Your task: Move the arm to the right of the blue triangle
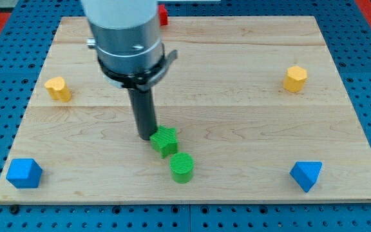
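Observation:
The blue triangle (306, 174) lies near the board's bottom right corner. My tip (146, 135) is down on the board near the middle, far to the left of the blue triangle. It touches the left side of a green star block (165, 141). A green cylinder (182, 168) stands just below and right of the star.
A blue cube-like block (24, 173) sits at the bottom left corner. A yellow block (58, 89) lies at the left and a yellow hexagonal block (295, 78) at the upper right. A red block (163, 14) peeks out behind the arm at the top edge. The wooden board (237, 116) rests on a blue pegboard surface.

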